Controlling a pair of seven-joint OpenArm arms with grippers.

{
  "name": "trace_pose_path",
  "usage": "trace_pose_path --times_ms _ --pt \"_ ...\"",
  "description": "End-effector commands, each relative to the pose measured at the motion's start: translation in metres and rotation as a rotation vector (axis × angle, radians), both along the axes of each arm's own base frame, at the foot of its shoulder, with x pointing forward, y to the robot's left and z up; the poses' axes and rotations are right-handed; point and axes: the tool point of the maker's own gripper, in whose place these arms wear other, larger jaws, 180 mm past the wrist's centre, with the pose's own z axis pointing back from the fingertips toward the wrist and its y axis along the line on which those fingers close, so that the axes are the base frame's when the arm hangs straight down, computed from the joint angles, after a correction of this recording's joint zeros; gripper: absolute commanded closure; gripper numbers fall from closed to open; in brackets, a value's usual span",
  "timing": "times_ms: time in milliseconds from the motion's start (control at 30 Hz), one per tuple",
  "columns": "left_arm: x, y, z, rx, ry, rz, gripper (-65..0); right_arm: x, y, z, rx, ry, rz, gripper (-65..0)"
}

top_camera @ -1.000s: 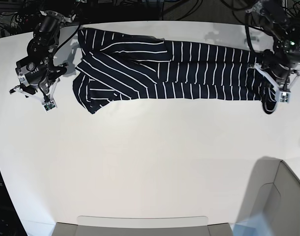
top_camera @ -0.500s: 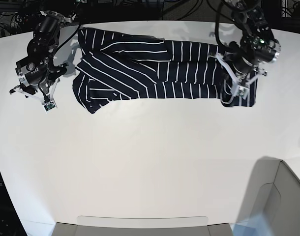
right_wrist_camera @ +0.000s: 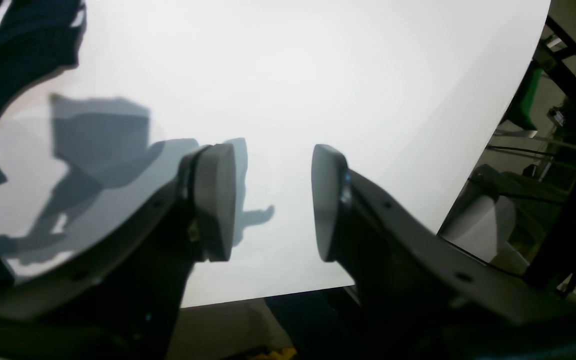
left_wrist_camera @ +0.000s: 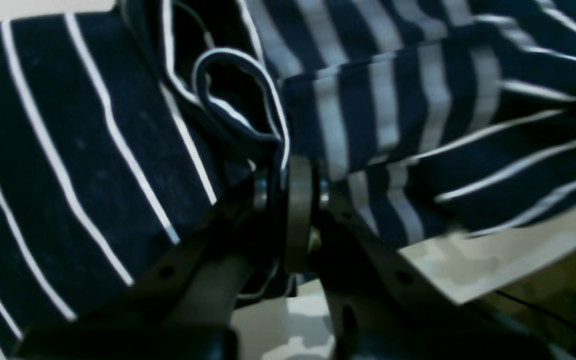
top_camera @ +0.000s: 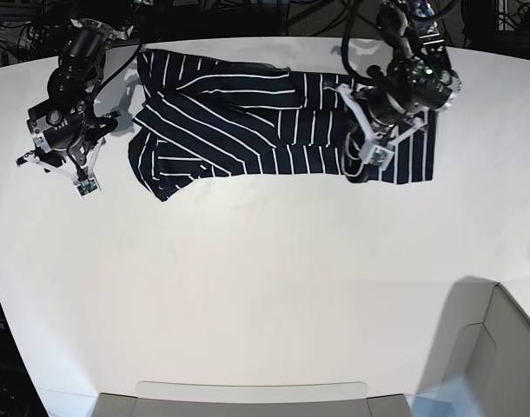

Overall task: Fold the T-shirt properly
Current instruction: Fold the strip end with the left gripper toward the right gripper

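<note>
The white counter (top_camera: pixel 265 287) carries the T-shirt (top_camera: pixel 248 122), stretched along its far edge with one end doubled back over itself. The left end effector (left_wrist_camera: pixel 288 185) is pressed together on a bunched fold of that striped cloth — lifted above the rest. The right end effector (right_wrist_camera: pixel 270 200) hangs spread, empty, just beside the shirt's other end

The right gripper (right_wrist_camera: pixel 270 200) hangs with jaws apart over the white table (right_wrist_camera: pixel 318 75), nothing between them. Its shadow falls left. Dark T-shirt (right_wrist_camera: pixel 23 45) edges the upper-left corner.
</note>
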Motion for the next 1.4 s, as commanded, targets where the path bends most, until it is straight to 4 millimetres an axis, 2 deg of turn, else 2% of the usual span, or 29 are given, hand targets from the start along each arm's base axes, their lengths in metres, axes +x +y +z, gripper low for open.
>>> trace_pose_path --times_ms 0,200,367,500,567,800,1000,1167,1367 --pt "0.005 -0.006 0.009 -0.015 -0.036 -0.014 0.0 0.005 -0.003 0.008 -0.019 -0.018 0.010 -25.3" --pt "0.005 -0.016 0.009 -0.036 -0.035 -0.028 0.0 0.003 -0.003 0.007 -0.020 -0.015 0.010 -25.3" --pt "0.005 -0.013 0.007 -0.030 -0.029 -0.023 0.0 0.003 -0.003 0.007 -0.020 -0.015 0.010 -25.3" --pt "-0.002 -0.006 0.003 -0.007 -0.013 -0.029 -18.0 0.004 -0.003 0.007 -0.019 -0.015 0.010 -25.3" --pt "-0.003 -0.005 0.003 -0.007 -0.011 -0.029 -21.5 0.004 -0.002 0.007 -0.016 -0.016 0.011 -25.3" --pt "-0.001 -0.014 0.009 -0.061 -0.031 -0.033 -20.4 0.004 0.004 0.004 0.004 -0.018 0.009 -25.3" --pt "0.009 0.005 0.028 -0.211 -0.106 0.077 -11.2 0.006 0.013 0.003 0.031 -0.029 0.009 -25.3" --pt "0.015 0.052 0.033 -0.165 -0.143 0.196 -10.2 0.014 0.039 0.000 0.115 -0.057 0.017 -25.2" --pt "0.012 0.064 0.030 -0.131 -0.128 0.189 -10.2 0.028 0.085 0.013 0.313 -0.166 0.102 -25.2"
